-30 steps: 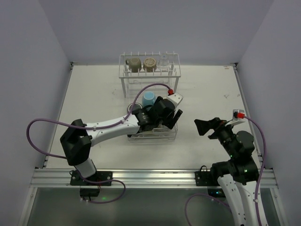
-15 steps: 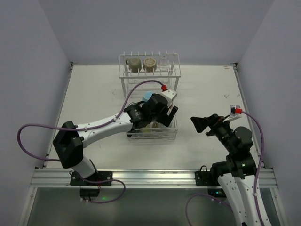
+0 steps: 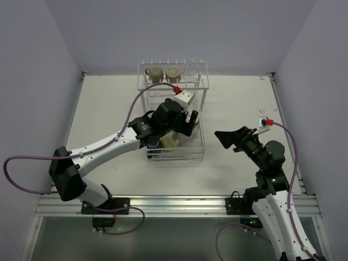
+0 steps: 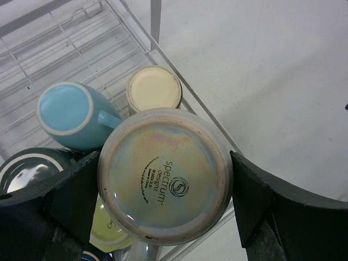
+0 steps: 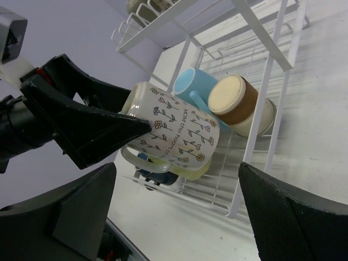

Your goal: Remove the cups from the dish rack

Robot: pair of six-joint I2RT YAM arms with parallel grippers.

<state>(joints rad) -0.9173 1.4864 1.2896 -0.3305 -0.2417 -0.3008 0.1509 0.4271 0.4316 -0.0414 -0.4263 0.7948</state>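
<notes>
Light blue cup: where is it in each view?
Top external: not visible; the left arm covers it.
Left wrist: light blue cup upper left, base toward camera, beside the cream-based cup.
Right wrist: same cup upper centre, left of the cream-based one.
Shared landmark: the white dish rack wires.

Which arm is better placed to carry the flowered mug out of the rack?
Left: the left arm's fingers clamp the flowered mug above the other cups in the rack. The right arm's fingers hang open and empty, off to the side of the rack.

Bright even light, soft shadows.
</notes>
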